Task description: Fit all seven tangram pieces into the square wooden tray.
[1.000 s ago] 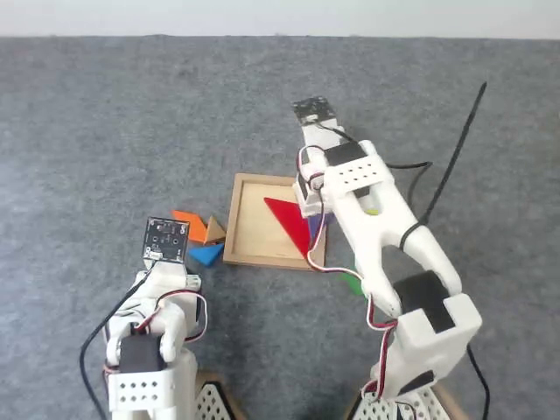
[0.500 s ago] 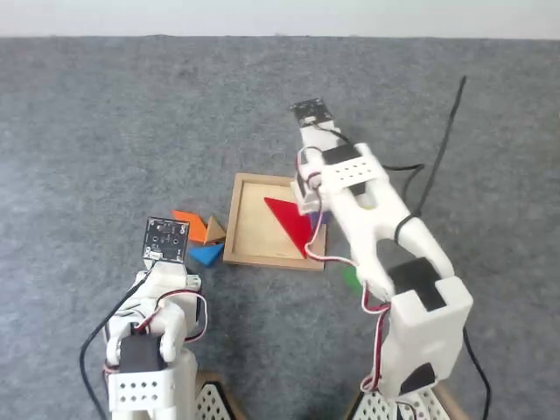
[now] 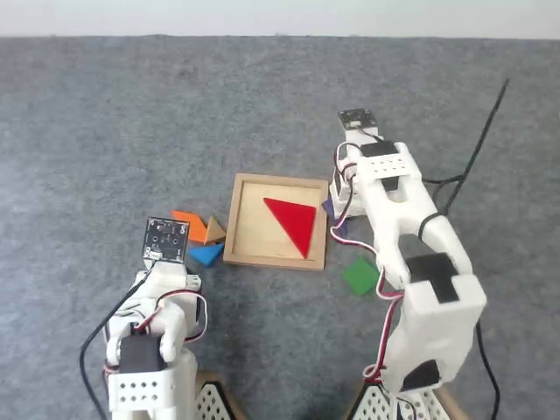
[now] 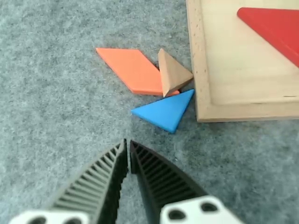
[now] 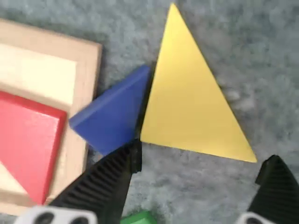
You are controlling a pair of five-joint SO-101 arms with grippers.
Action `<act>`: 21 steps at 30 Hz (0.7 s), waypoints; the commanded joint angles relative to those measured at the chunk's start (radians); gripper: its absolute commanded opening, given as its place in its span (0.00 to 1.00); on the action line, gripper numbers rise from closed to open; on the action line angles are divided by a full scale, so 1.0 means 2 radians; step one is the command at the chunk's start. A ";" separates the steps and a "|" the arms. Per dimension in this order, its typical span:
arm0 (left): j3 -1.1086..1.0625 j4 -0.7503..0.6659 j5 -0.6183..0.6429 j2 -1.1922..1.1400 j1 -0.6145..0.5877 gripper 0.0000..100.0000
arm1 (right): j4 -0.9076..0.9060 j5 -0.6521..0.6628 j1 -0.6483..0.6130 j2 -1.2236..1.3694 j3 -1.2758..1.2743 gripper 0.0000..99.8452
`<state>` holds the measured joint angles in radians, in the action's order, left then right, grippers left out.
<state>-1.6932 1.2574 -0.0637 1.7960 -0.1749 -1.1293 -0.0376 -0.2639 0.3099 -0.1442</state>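
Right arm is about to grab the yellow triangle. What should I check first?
1. Is the right gripper open: ok, jaws spread over the yellow triangle.
2. Triangle lying flat: ok.
3. Grab path clear: not ok, the dark blue piece sits close beside one edge.
4. Room in the tray: ok, it holds just the red triangle.
5. Is the left gripper out of the way: ok, shut, over the carpet by the light blue triangle.

Looks steeply down over the grey table [image 3: 105, 114] from high at its near edge; hovers close at each wrist, facing downward; shares the wooden tray [image 3: 233, 223] and red triangle [image 3: 293, 223] across all three.
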 commanded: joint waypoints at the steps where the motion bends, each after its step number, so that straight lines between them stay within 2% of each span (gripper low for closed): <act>1: 0.004 0.002 0.004 0.010 -0.002 0.01 | -0.007 0.004 -0.038 -0.082 0.003 0.40; 5: 0.004 0.002 0.004 0.010 -0.002 0.01 | 0.002 0.004 -0.076 -0.135 -0.039 0.40; 9: 0.004 0.002 0.004 0.010 -0.002 0.01 | 0.052 0.005 -0.084 -0.129 -0.090 0.40; 21: 0.004 0.002 0.004 0.010 -0.002 0.01 | 0.062 0.005 -0.104 0.016 -0.031 0.40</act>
<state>-1.6932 1.2574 -0.0637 1.7960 -0.1749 -1.0173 -0.0376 -0.4373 0.2793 -0.2762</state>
